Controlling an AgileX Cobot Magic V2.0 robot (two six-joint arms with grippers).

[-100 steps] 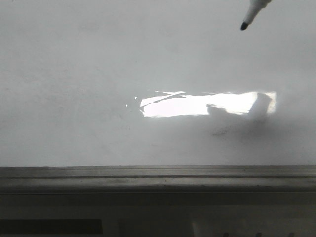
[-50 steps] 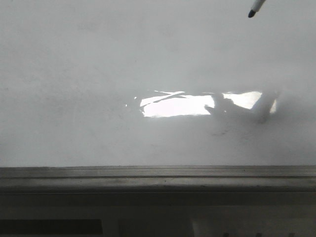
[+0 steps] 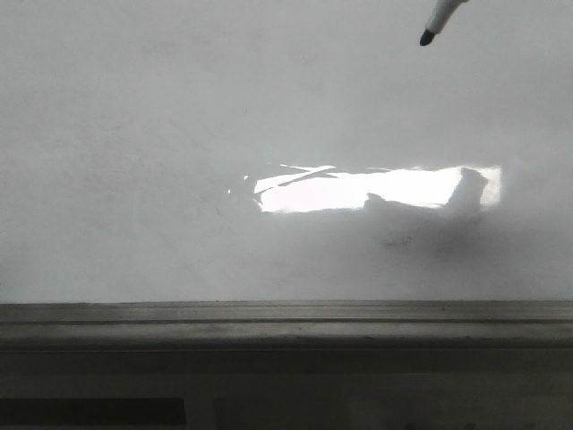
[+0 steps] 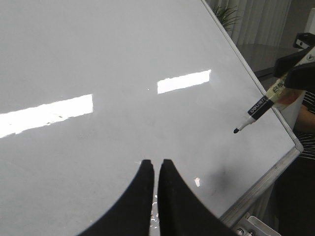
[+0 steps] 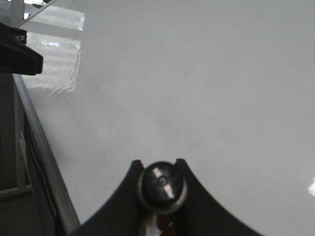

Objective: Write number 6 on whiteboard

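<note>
The whiteboard [image 3: 179,134] fills the front view, with its grey metal ledge [image 3: 269,322] along the lower edge. No black line of a number 6 shows on it in any view. My right gripper [image 5: 158,164] is shut on a marker [image 5: 162,186], seen end-on between the jaws. The marker's black tip [image 3: 424,38] shows at the top right of the front view. In the left wrist view the marker [image 4: 256,110] points at the board near its right edge, its shadow lying apart from the tip. My left gripper [image 4: 153,162] is shut and empty over the board.
A bright white rectangular glare [image 3: 358,190] lies mid-board, with the arm's dark reflection in it. The board's metal frame [image 4: 266,177] runs along the right edge. A plant [image 4: 227,14] stands beyond the board. My left arm [image 5: 17,51] shows dark beside the board edge.
The marker tip went up and to the right, then came back left and slightly down. The reflection in the glare shifted with it. The board stays unmarked.
</note>
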